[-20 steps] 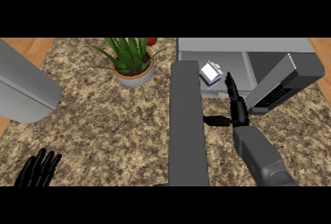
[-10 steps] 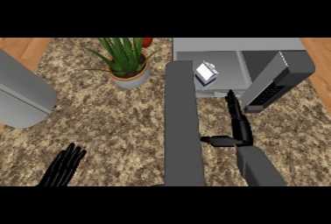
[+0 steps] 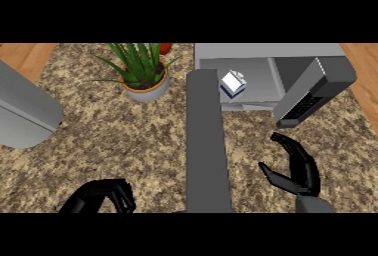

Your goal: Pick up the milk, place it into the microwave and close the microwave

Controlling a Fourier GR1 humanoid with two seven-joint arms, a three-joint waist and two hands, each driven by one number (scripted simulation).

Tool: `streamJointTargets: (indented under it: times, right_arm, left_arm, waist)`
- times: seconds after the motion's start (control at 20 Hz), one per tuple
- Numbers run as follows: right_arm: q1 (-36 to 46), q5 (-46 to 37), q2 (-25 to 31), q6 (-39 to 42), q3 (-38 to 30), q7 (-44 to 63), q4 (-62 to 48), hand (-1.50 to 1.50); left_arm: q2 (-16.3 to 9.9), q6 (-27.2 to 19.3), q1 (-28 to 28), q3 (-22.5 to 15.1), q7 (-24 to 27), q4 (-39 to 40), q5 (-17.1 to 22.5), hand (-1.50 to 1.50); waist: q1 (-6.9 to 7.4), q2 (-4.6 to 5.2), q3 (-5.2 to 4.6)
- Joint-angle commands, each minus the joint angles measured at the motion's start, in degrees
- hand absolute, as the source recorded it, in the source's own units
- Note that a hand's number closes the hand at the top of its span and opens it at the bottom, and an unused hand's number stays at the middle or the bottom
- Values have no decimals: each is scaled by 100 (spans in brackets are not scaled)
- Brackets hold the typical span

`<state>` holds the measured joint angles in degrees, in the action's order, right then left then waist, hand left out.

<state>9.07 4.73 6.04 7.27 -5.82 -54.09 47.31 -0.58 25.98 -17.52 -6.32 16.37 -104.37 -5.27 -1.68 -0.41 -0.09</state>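
The milk (image 3: 232, 82), a small white and blue carton, stands upright inside the open microwave (image 3: 266, 52) near the left of its cavity. Nothing touches it. The microwave's door (image 3: 205, 145) is swung wide open and shows as a long grey panel running from the cavity's left corner down to the view's lower edge. My right hand (image 3: 297, 169) is open and holds nothing. It sits right of the door and well below the cavity, fingers relaxed and pointing up-left. My left hand (image 3: 102, 196) rests at the lower left with its fingers drooping, holding nothing.
The microwave's control panel (image 3: 314, 95), with a dark grille, juts out right of the cavity, just above my right hand. A potted green plant (image 3: 142, 75) stands left of the microwave. A grey rounded appliance (image 3: 26, 112) fills the left edge. Speckled counter (image 3: 125, 135) lies between them.
My right hand has pulled back from the microwave's opening toward the lower edge, leaving the milk standing inside. The left hand has shifted right along the lower edge and its fingers have bent.
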Motion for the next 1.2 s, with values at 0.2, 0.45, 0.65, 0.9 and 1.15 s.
streamJointTargets:
  times: [0.2, 0.45, 0.65, 0.9, 1.15]
  right_arm:
    - [-1381, 766, 356, 628, -174, 760, 1993, -150]
    - [-1923, 999, 692, 809, -376, 1056, 2787, -150]
    - [-1859, 762, 799, 680, -435, 917, 2763, -150]
    - [-1717, 959, 825, 690, -478, 1343, 3279, -150]
    - [-1847, 1290, 1017, 989, -547, 1683, 3884, -150]
  left_arm:
    - [56, -829, 1322, -547, -60, 1073, -810, 150]
    - [57, -1584, 2307, -1312, -333, 1877, -670, 150]
    - [57, -2207, 3103, -2038, -316, 2504, -854, 150]
    - [56, -3006, 3840, -3133, -281, 3659, -368, 150]
    - [56, -3973, 4728, -3881, -793, 4472, 743, 150]
  waist:
    - [44, 34, 3]
    - [19, 41, 4]
    - [38, 50, 7]
    - [4, 58, 5]
    - [-171, 83, 0]
